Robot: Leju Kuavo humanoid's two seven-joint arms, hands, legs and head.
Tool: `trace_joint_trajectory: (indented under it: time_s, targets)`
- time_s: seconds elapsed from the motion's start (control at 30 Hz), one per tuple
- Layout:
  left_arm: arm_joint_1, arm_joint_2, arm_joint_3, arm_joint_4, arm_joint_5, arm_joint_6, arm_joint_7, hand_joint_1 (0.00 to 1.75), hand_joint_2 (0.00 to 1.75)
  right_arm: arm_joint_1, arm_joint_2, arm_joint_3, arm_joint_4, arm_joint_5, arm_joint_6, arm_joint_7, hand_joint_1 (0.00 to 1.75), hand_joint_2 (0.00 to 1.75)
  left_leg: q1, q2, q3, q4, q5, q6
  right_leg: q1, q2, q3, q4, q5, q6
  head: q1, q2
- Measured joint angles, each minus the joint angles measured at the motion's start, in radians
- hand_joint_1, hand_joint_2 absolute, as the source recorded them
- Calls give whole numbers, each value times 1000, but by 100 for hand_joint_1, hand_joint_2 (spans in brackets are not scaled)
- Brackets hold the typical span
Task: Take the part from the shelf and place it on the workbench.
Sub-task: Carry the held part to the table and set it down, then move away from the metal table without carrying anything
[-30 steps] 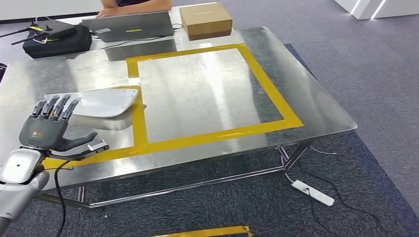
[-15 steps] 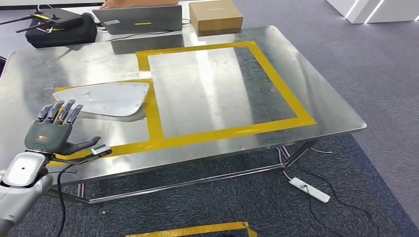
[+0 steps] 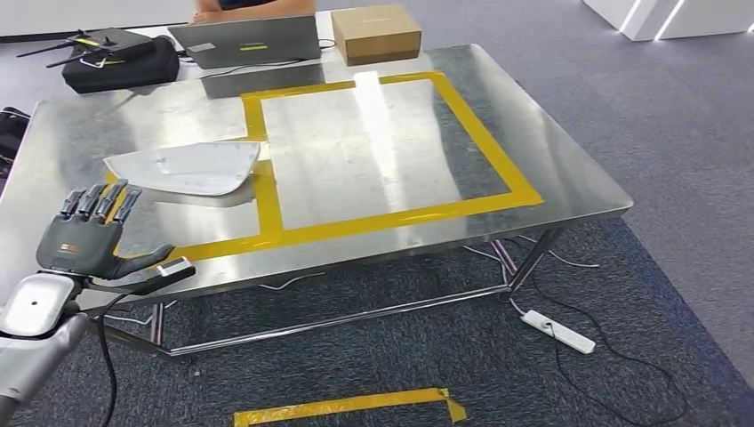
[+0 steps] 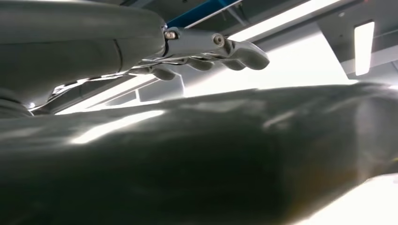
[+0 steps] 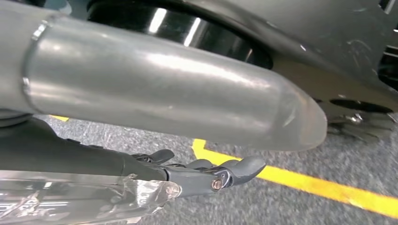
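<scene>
- the left hand (image 3: 84, 236) hovers at the near left corner of the workbench (image 3: 569, 191), fingers spread and straight, thumb out to the side, grasping nothing; in the left wrist view its fingers (image 4: 213, 49) also lie extended and apart over a dark blurred surface.
- the part (image 3: 182, 167), a flat pale curved panel, lies on the left side of the workbench, apart from the left hand and beyond its fingertips, inside the smaller taped outline.
- yellow tape (image 3: 267, 205) marks a large rectangle on the metal top, just right of the part.
- at the far edge sit a black bag (image 3: 120, 62), a laptop (image 3: 249, 40) with a person's arm (image 3: 253, 9) behind it, and a cardboard box (image 3: 375, 33).
- a white power strip (image 3: 557, 332) lies on the grey carpet under the right end of the workbench.
- the right hand (image 5: 206, 171) hangs above the carpet near a yellow floor line (image 5: 324, 187), its fingers loosely extended, nothing in them.
</scene>
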Motion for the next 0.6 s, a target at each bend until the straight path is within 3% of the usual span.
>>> trace_joint_trajectory:
  time_s: [0.03, 0.07, 0.1, 0.13, 0.2, 0.27, 0.3, 0.33, 0.37, 0.4, 0.47, 0.5, 0.53, 0.57, 0.6]
  targets:
    - [2, 0, 1, 0, 1, -1, 0, 0, 0, 0, 0, 0, 0, 0, 0, 0, 0, 0, 1, 0, 5, 29, 0, -2, 0, 0, -14, 0, 12, 0, 0, 0]
    - [3, 0, 3, 0, 2, -2, 0, 0, 0, -1, 0, 0, 0, 0, 1, 0, 0, 0, 2, 0, 24, 29, 19, -4, 0, 0, -30, 1, 24, 2, 0, 0]
    - [3, 0, 5, -1, 3, -3, 0, 0, 0, -1, 0, 0, 0, 0, 1, 0, 0, 0, 4, 0, 59, -1, 47, -5, 0, 0, -45, 1, 37, 4, 0, 0]
    - [2, 0, 8, -2, 4, -3, 0, 0, 0, -2, 0, 0, 0, 0, 1, 0, 0, 0, 7, 0, 108, -56, 65, -6, 0, 0, -59, 2, 50, 8, 0, 0]
    - [-1, 0, 12, -6, 5, -3, 0, 0, 0, -3, -2, 0, 0, 0, 1, 0, 0, 0, 7, -2, 207, -193, 56, 0, 2, 1, -81, 3, 75, 18, 2, 0]
    - [-2, 0, 13, -10, 6, -3, 0, 0, 0, -1, -3, 0, 0, 0, 1, -1, 0, 0, -3, -4, 241, -264, 42, 18, -2, 2, -90, -6, 102, 30, 1, 0]
    - [0, -1, 13, -11, 6, -3, 0, 0, 0, 1, -4, 0, 0, 0, 2, -1, 0, 0, -6, -2, 232, -266, 52, 30, -6, 2, -94, -13, 116, 36, -1, 0]
    - [1, -1, 13, -10, 6, -3, 0, 0, 0, 5, -4, 1, 0, 0, 2, 0, 0, 0, -8, -1, 222, -267, 65, 39, -10, 1, -100, -13, 111, 43, -4, 0]
    - [1, -2, 13, -10, 6, -3, 0, 0, 0, 9, -4, 1, 0, 0, 2, 0, 0, 0, -8, 1, 211, -268, 78, 50, -13, 1, -109, 3, 84, 49, -3, 0]
    - [2, -3, 13, -10, 6, -4, 0, 0, 0, 13, -4, 1, 0, 0, 2, 0, 0, 0, -7, 3, 199, -269, 91, 58, -14, 0, -121, 41, 37, 54, -1, 0]
    - [2, -3, 13, -10, 7, -4, 0, 0, 0, 13, -4, 1, 0, 1, 2, 1, 0, 0, -8, 4, 170, -268, 117, 66, -14, 0, -147, 175, -80, 59, 6, 0]
    - [2, -3, 13, -10, 7, -5, 0, 0, 0, 12, -4, 2, 0, 1, 2, 0, 0, 0, -8, 4, 153, -268, 131, 66, -14, 0, -154, 245, -115, 61, 7, 0]
    - [3, -3, 14, -10, 8, -5, 0, 0, 0, 10, -4, 2, 0, 1, 2, 0, 0, 0, -8, 5, 135, -267, 145, 65, -14, 0, -150, 294, -124, 61, 7, 0]
    - [4, -2, 14, -10, 9, -5, 0, 0, 0, 10, -4, 2, 0, 2, 2, 0, 0, 0, -9, 5, 117, -267, 159, 64, -14, 0, -131, 313, -110, 61, 7, 0]
    - [5, -2, 14, -10, 9, -6, 0, 0, 0, 9, -4, 2, 0, 2, 2, 0, 0, 0, -8, 6, 100, -266, 173, 61, -14, 0, -95, 296, -83, 60, 7, 0]
